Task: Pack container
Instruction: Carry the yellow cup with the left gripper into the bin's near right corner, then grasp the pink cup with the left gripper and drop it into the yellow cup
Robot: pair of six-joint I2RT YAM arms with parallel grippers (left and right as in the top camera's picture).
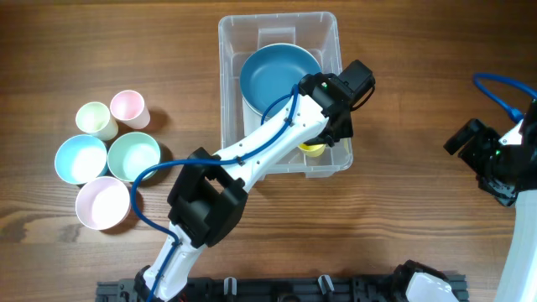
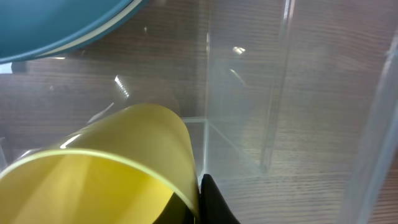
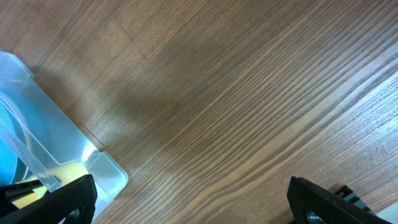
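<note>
- Logged left gripper (image 1: 321,138) down inside the container (image 1: 277,32), at its near-right corner, pinched on a yellow cup (image 2: 106,174); saw two dark fingers, one on each side of the cup's wall.
- Found the cup tilted, mouth toward the wrist camera.
- Placed the container mid-table on the wood table (image 1: 419,50), holding a blue bowl (image 1: 277,71) nested on a cream bowl (image 1: 250,107).
- Noted right gripper (image 3: 191,190) spread wide, holding nothing, over the table right of the container.
- Counted five pastel cups (image 1: 134,156) clustered left, well apart from the container.
</note>
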